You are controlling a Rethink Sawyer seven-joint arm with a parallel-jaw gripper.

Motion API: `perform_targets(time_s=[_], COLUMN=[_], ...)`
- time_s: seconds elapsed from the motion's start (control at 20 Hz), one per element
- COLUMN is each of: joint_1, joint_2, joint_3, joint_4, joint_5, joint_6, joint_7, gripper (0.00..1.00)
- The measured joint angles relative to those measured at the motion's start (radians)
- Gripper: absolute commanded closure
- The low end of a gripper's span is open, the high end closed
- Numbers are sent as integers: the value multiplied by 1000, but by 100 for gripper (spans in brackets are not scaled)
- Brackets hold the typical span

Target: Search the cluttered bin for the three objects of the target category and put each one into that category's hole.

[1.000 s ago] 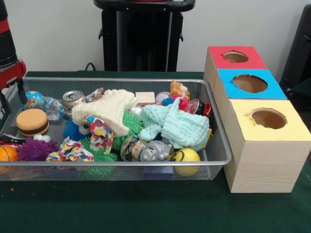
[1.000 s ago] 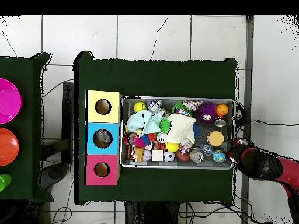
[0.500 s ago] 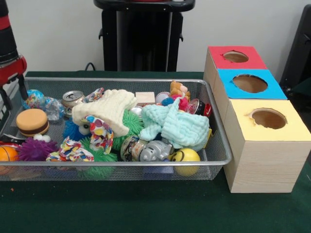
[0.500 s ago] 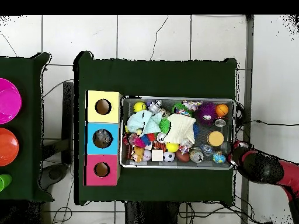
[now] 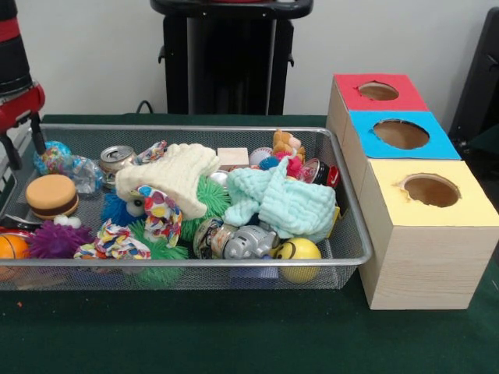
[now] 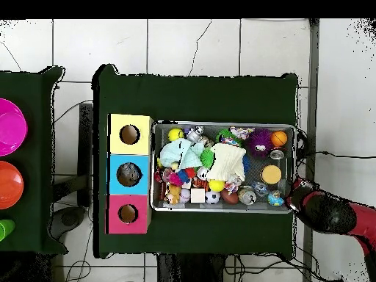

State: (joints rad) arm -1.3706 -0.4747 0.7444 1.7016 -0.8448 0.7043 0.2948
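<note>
- Arm's drifted a bit further past the bin's corner; gripper (image 5: 23, 140) sits at the frame's left edge, can't tell its grip.
- Near rim of the wire bin (image 5: 187, 263): yellow smiley ball (image 5: 299, 253).
- Further back: soda can (image 5: 117, 157), wooden block (image 5: 232, 157).
- Right side: yellow, blue, red hole boxes (image 5: 401, 134).

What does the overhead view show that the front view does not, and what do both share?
Only the overhead view shows the pink plate and orange plate on a side table, the tiled floor, and something lying inside the blue box's hole. Only the front view shows the boxes' wooden sides and the smiley face on the yellow ball. Both show the mesh bin of toys, three coloured boxes and the red arm.
</note>
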Motion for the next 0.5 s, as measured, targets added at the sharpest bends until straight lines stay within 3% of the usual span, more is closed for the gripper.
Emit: perform_targets(time_s=[0.5], joint_1=[60], joint_2=[-12], joint_3=[-18], joint_4=[33], joint_5=[-5], joint_6=[-20], joint_7=[0], gripper=[0])
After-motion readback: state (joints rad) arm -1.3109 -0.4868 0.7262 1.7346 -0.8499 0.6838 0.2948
